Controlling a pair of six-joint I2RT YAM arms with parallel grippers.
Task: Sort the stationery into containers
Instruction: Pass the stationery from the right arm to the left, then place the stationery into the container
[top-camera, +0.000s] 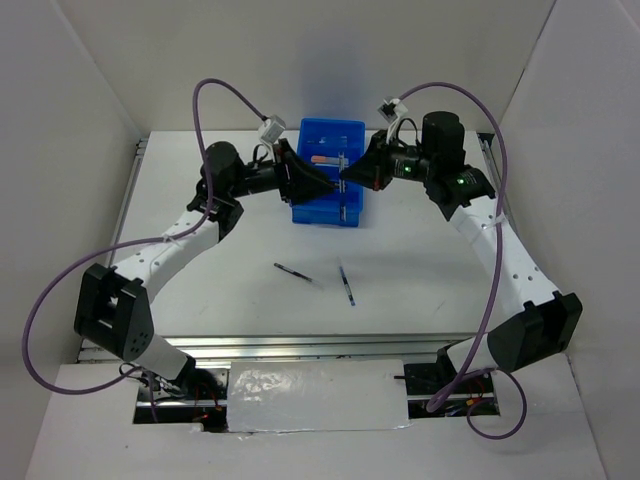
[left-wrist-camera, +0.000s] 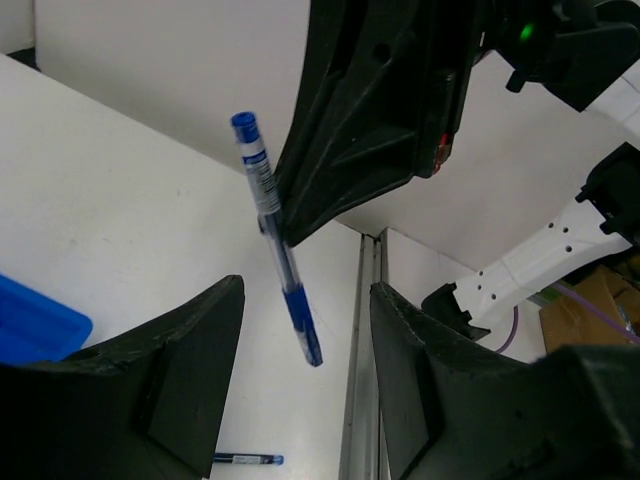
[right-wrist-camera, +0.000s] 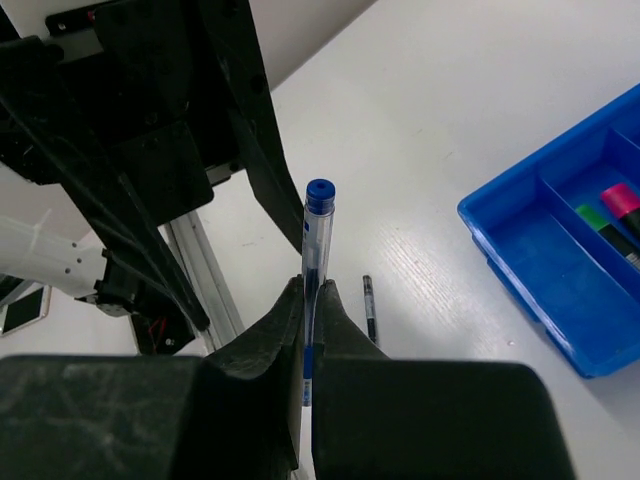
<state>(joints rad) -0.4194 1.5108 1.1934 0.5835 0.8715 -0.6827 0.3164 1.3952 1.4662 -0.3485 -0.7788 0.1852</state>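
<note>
Right gripper (right-wrist-camera: 308, 292) of mine is pinched shut on a thin blue pen (right-wrist-camera: 317, 235). Its smooth clear barrel and round blue end stand up past my matte black fingers. Off to that gripper's right sits the glossy blue tray (right-wrist-camera: 478, 222), a rectangular box with straight dividers. A pink highlighter (right-wrist-camera: 620, 198) and a green highlighter (right-wrist-camera: 592, 215) lie inside it. My left gripper (left-wrist-camera: 305, 292) faces the pen, wedge-shaped jaws parted on either side, not touching it. Just beyond my right fingers a dark pen (right-wrist-camera: 369, 308) lies flat on the white table (right-wrist-camera: 450, 120).
</note>
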